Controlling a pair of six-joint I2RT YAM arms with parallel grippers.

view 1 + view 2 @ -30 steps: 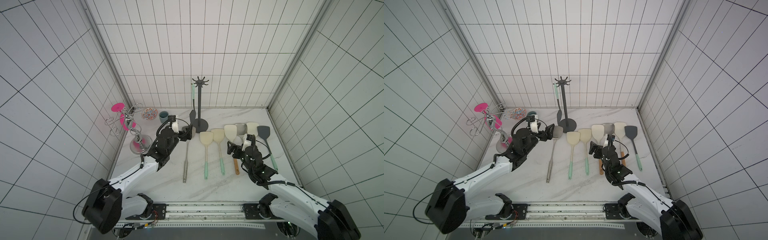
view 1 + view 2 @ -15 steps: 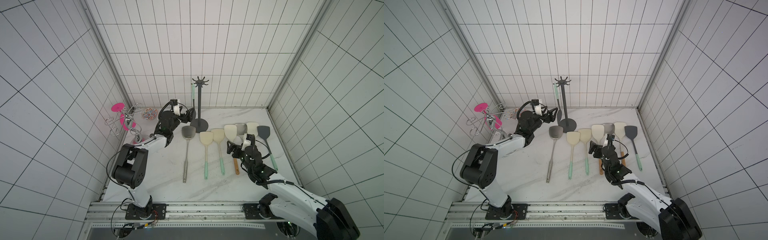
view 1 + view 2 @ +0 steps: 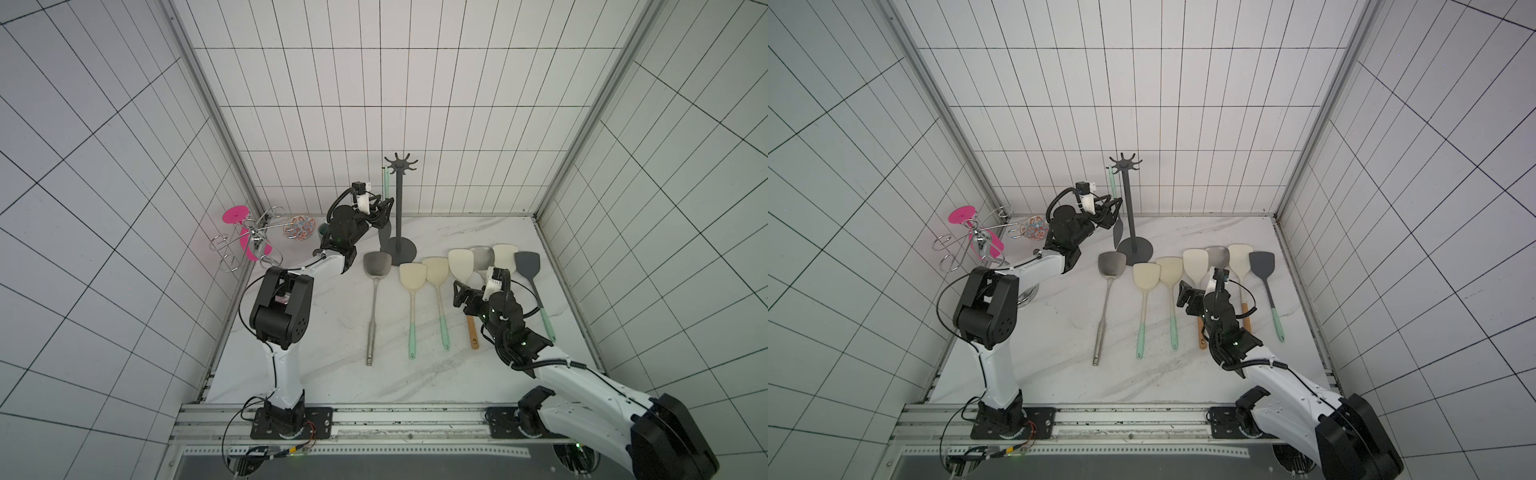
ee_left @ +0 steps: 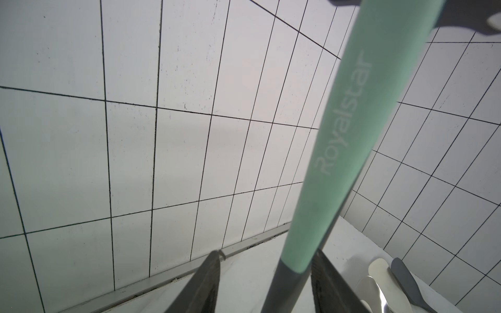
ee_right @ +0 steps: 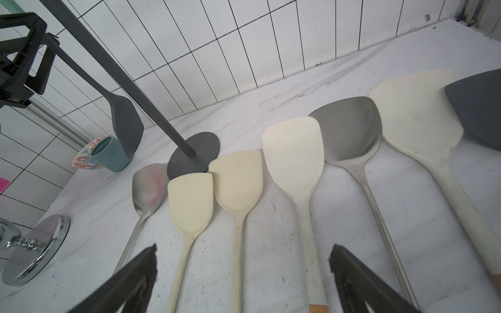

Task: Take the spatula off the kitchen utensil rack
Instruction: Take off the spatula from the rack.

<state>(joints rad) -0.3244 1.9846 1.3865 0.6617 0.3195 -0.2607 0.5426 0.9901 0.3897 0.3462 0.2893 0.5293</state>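
Note:
The kitchen utensil rack [image 3: 400, 208] [image 3: 1128, 208] [image 5: 135, 89] stands at the back of the marble table, a dark grey pole on a round base. The spatula [image 3: 385, 237] [image 3: 1118, 235] [image 5: 126, 127] hangs from a hook on its left side, mint handle up, dark grey blade down. My left gripper [image 3: 384, 208] [image 3: 1115, 208] [image 4: 267, 253] is open around the spatula's handle [image 4: 339, 135], where mint meets grey. The handle lies against one finger, with a gap to the other. My right gripper [image 3: 459, 293] [image 3: 1185, 297] [image 5: 244, 248] stands open low over the table, holding nothing.
Several spatulas [image 3: 413, 278] lie side by side in front of the rack's base [image 3: 401, 251], under and beyond my right gripper. At the back left stand a chrome wire stand [image 3: 249, 241] with pink pieces, a patterned bowl [image 3: 299, 226] and a teal cup [image 5: 111, 154].
My left arm has swung back to the rack. Its jaws have narrowed around the hanging spatula's handle. The right arm has stayed put.

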